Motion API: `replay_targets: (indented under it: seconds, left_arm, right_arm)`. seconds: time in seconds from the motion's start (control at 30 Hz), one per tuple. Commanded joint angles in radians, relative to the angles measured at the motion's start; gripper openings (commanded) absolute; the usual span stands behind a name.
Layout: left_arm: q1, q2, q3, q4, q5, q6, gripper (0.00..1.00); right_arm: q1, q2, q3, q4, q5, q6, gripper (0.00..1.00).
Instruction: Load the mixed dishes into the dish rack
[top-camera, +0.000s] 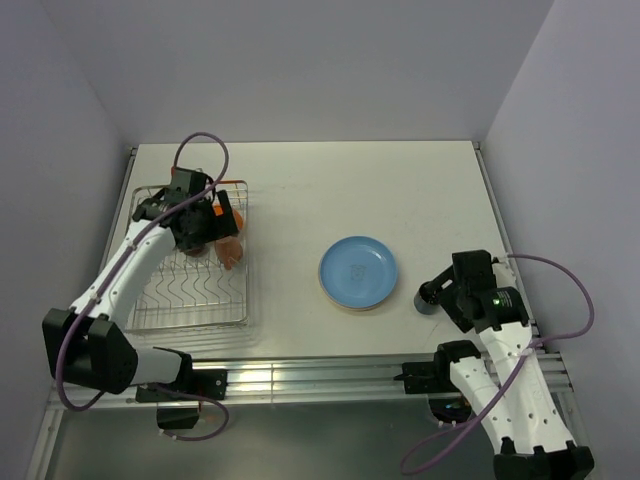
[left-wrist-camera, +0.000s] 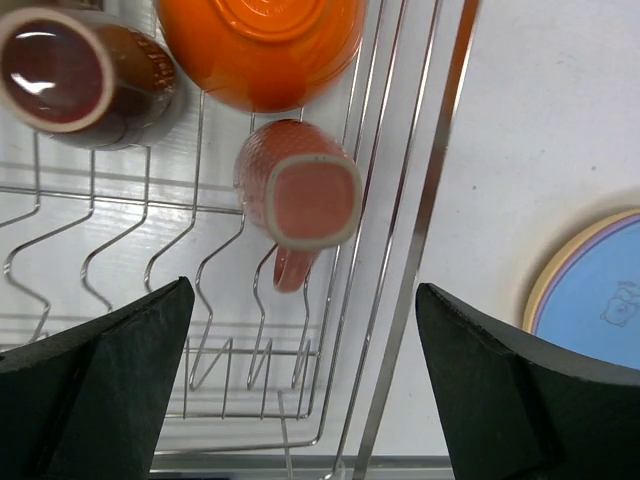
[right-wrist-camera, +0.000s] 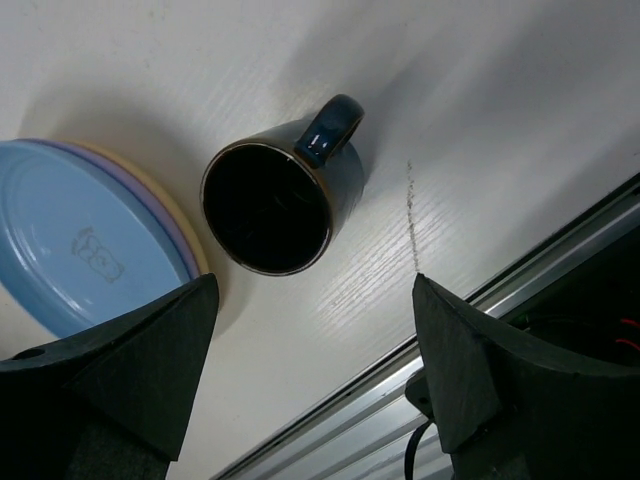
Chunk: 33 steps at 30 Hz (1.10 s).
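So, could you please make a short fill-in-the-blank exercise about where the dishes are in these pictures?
1. In the dish rack, the pinkish-orange mug is next to an ____ bowl.
2. The uppermost plate on the table is ____.
3. The dark blue mug stands on the table, not in the ____.

Missing words: orange; blue; rack.

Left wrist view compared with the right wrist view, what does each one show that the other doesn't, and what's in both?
Only the left wrist view shows the dish rack, with the dark brown mug, the orange bowl and the pinkish-orange mug inside it. Only the right wrist view shows the dark blue mug, standing upright on the table. Both show the blue plate, lying on top of other plates, and the white table.
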Motion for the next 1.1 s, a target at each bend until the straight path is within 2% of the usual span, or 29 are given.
replay_targets:
  seconds: [0.0,0.3,0.53,0.67,0.93,1.03,1.07]
  left_arm:
    - [-0.002,-0.074,0.077,-0.047,-0.04,-0.017,0.99]
    - [-0.004,-0.196,0.167,-0.101,-0.037,0.005,0.99]
    - [-0.002,-0.24,0.139,-0.093,0.006,0.006,0.99]
    - [-0.004,-0.268,0.131,-0.096,0.015,0.008,0.99]
    - [-0.002,-0.301,0.145,-0.118,0.029,0.005,0.99]
    - [-0.004,-0.311,0.154,-0.127,0.027,0.006,0.99]
    - [-0.002,-0.312,0.157,-0.13,0.025,0.006,0.99]
  right_arm:
    - [-0.037,0.028,-0.032,0.05,0.027,0.036,0.83]
    - [-0.099,0.095,-0.075,0.15,0.014,-0.004,0.72]
    - [-0.099,0.141,-0.112,0.219,-0.02,0.001,0.62]
    - [-0.099,0.146,-0.139,0.245,-0.022,0.01,0.5]
    - [-0.099,0.175,-0.164,0.273,-0.008,0.019,0.41]
    - [-0.099,0.184,-0.166,0.282,-0.003,0.021,0.28]
    - [-0.099,0.187,-0.166,0.287,-0.005,0.019,0.17]
